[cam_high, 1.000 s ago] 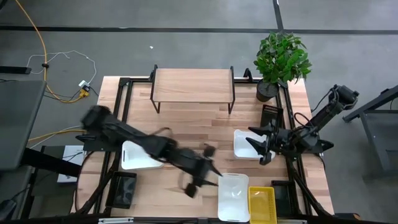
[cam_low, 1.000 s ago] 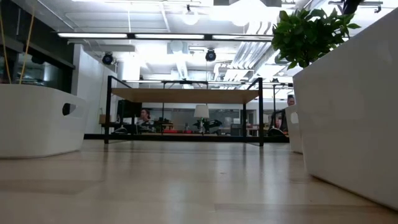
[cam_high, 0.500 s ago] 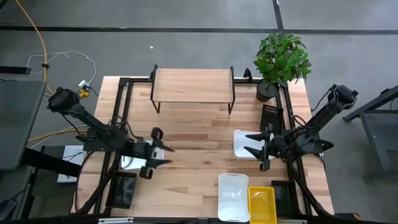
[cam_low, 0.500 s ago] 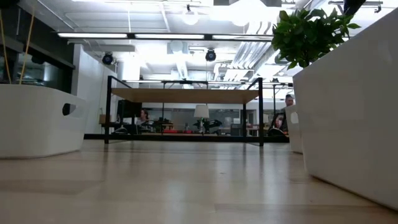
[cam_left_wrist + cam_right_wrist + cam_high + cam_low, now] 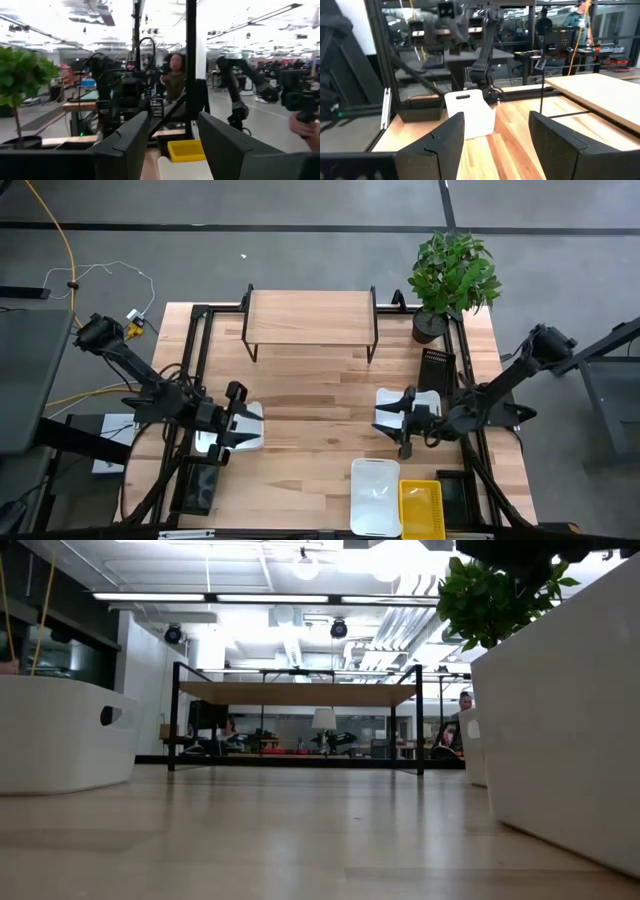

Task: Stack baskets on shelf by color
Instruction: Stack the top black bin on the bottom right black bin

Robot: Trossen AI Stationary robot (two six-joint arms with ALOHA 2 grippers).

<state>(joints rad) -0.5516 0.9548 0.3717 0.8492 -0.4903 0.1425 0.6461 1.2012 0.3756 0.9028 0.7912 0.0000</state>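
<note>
- Left hand [image 5: 240, 427] high over the left side of the bench [image 5: 310, 390], fingers spread, nothing between them, right above the inner end of a white basket [image 5: 215, 442] lying there.
- Right hand [image 5: 403, 423] on the right side of the bench, fingers spread wide and empty, at the near edge of a second white basket [image 5: 388, 405].
- Third white basket [image 5: 375, 497] at the front edge of the bench, with a yellow basket [image 5: 421, 509] touching its right side.
- Shelf [image 5: 310, 317] at the back of the bench, light wooden top on thin black legs, bare on top; all four baskets well apart from it.
- Potted plant [image 5: 452, 275] at the back right corner, just beside the shelf's right end.
- Low view: shelf [image 5: 297, 693] straight ahead across the bench, white basket walls [image 5: 60, 735] close in at both sides.
- Left wrist view: a person [image 5: 175, 77] in the room beyond.
</note>
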